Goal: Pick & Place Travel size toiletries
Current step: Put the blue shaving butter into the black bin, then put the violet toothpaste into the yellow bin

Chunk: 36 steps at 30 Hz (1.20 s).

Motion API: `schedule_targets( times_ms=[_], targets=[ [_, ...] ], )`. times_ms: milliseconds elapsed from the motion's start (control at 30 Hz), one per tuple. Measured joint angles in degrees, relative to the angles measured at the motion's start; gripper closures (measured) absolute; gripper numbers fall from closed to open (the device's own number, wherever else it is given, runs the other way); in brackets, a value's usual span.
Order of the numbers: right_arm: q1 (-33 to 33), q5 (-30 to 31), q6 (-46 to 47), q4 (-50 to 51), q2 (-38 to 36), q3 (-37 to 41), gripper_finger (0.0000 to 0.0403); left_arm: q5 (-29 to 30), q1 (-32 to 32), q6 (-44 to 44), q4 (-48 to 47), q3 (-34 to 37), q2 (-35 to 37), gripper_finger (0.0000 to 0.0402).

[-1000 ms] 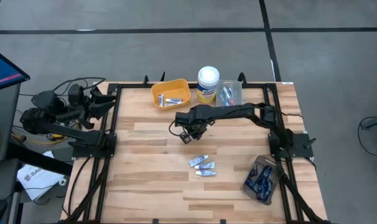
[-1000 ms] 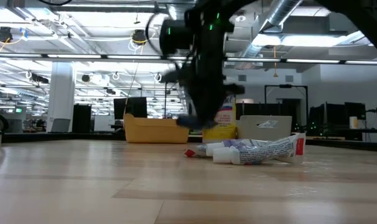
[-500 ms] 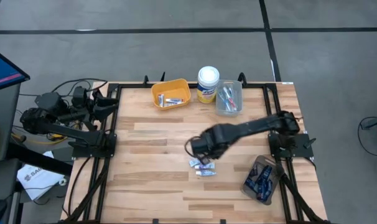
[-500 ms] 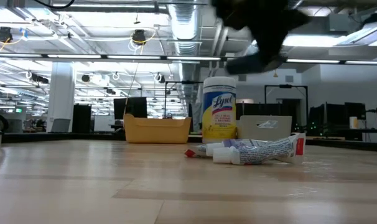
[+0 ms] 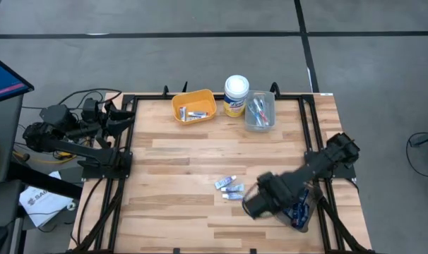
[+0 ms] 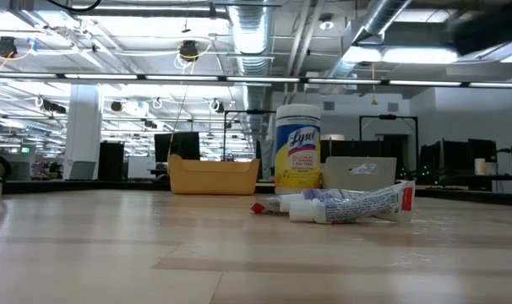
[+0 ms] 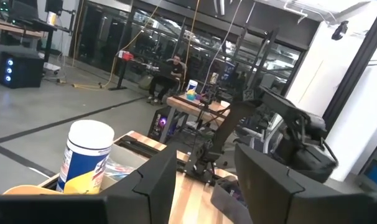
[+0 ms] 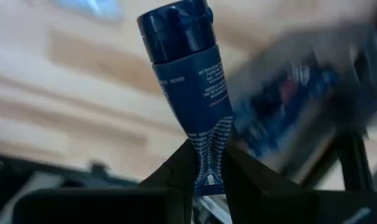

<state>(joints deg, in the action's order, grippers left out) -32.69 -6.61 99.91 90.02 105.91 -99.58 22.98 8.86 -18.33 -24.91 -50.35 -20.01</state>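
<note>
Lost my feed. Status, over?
Right gripper shut on navy tube, near the clear bin. Left gripper parked off-table, empty. Path clear.

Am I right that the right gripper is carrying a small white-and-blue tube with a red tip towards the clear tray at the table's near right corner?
Not quite: the right gripper is shut on a dark navy tube, not a white-and-blue red-tipped one, as the right wrist view shows. The rest holds: in the high view it sits beside the clear tray at the near right corner.
</note>
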Motion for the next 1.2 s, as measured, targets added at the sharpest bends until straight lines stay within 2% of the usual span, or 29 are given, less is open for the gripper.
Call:
schedule_targets(
  times_ms=[100,333,500,700,833,1033,1100,1200],
  targets=[
    [-4.03,-3.95,2.54,0.00,0.24,1.31,0.0345,0.00,0.00,0.03,0.02,0.00,0.00,0.0243],
    [-9.62,-8.49,5.85,0.01,0.24,6.79,0.0345,1.61,0.00,0.07,0.02,0.00,0.00,0.0243],
    [-9.72,-12.83,3.48,0.03,0.28,13.96,0.0345,2.67,0.00,0.07,0.04,0.00,-0.02,0.0243],
    [-7.35,-14.04,-1.91,-1.23,0.31,18.35,0.0338,3.14,0.01,0.07,0.05,0.00,-0.02,0.0243],
    [-6.41,-13.92,-5.00,-1.36,0.25,18.33,0.0290,3.13,0.00,0.07,0.04,0.00,-0.02,0.0243],
    [-6.40,-13.09,-7.15,-1.30,0.20,17.66,0.0171,3.15,0.00,1.16,0.02,0.00,-0.02,0.0243],
    [-5.94,-10.71,-8.72,-1.34,0.20,15.81,0.0144,3.21,0.02,2.03,0.02,0.00,-0.01,0.0243],
    [-4.01,-4.32,-13.51,-1.46,0.20,11.35,0.0131,5.22,0.02,4.66,-0.04,0.00,0.61,0.0243]
  ],
)
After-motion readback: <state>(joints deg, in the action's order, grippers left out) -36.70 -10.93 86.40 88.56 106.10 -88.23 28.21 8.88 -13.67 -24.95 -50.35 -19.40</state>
